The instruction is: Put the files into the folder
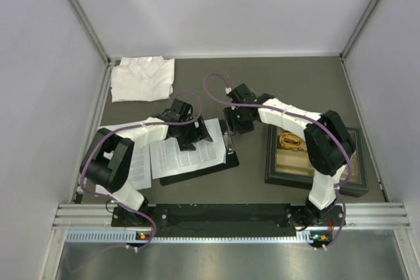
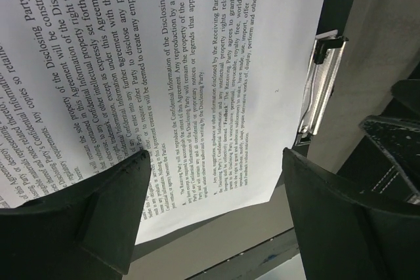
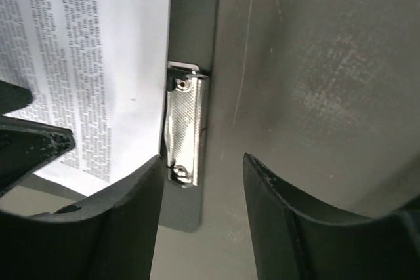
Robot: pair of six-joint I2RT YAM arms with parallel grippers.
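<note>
The black folder (image 1: 198, 174) lies flat in front of the left arm, its silver clip (image 1: 228, 143) on the right short edge. One sheet of the files (image 1: 177, 157) rests on it, its edge by the clip; another sheet (image 1: 139, 165) lies to the left on the table. My left gripper (image 1: 194, 133) hovers open over the printed sheet (image 2: 197, 63), nothing between its fingers (image 2: 121, 201). My right gripper (image 3: 202, 162) stands open just above the clip (image 3: 186, 126), whose end sits by its left finger (image 3: 131, 214). The folder's edge (image 3: 194, 18) shows beside the paper (image 3: 85, 63).
A folded white shirt (image 1: 141, 78) lies at the back left. A dark-framed tray (image 1: 341, 181) holding small items stands at the right, beside the right arm. White walls enclose the table on three sides. The two grippers are close together over the folder's clip end.
</note>
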